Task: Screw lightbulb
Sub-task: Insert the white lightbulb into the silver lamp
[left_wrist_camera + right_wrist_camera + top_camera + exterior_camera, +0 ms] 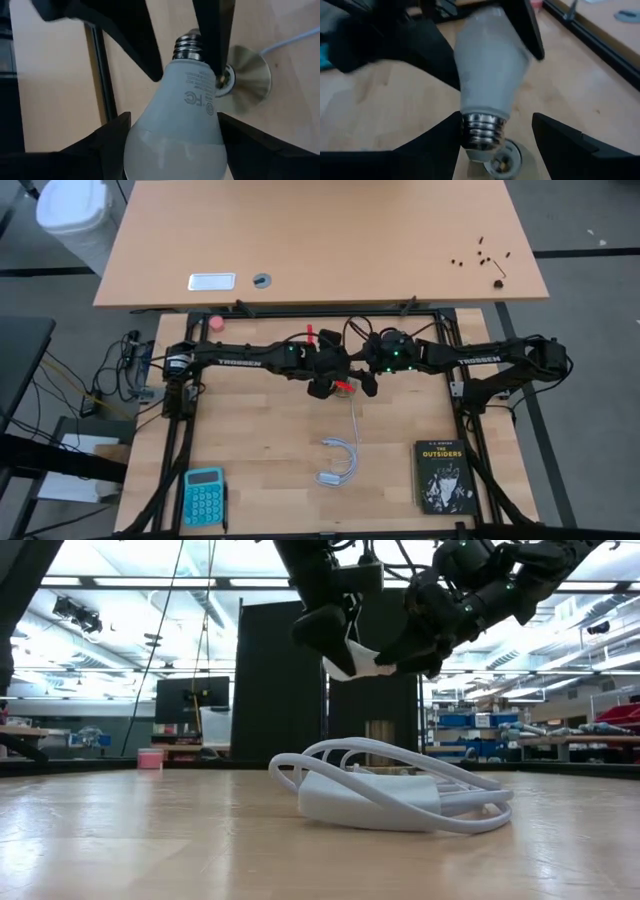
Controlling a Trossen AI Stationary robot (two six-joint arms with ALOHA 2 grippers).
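**Two arms meet over the table with a lightbulb between them**

Both dark arms reach in from the sides and meet above the middle of the table [250,470]. They are up in the air, not touching the wood.

The lightbulb [175,125] is held up there between them. The left end effector [172,135] has its two fingers on either side of the fat white round part, and they press on it, so it has hold of the bulb. The grey screw end points away from the left arm and toward the right one.

The right end effector [495,135] sits at that screw end. One finger [427,145] lies right against the metal threads. The other finger [580,142] stands a little apart from them, so I cannot tell if this one is really gripping the bulb or only waiting around it.

Down on the table is a round shiny socket [245,80] with a white cord [340,460]. The screw end is well above the socket hole, so it is not in.

The cord runs down and lies in a loose loop on the table. A blue calculator [203,495] lies by the near left corner and a black book [442,476] by the near right.
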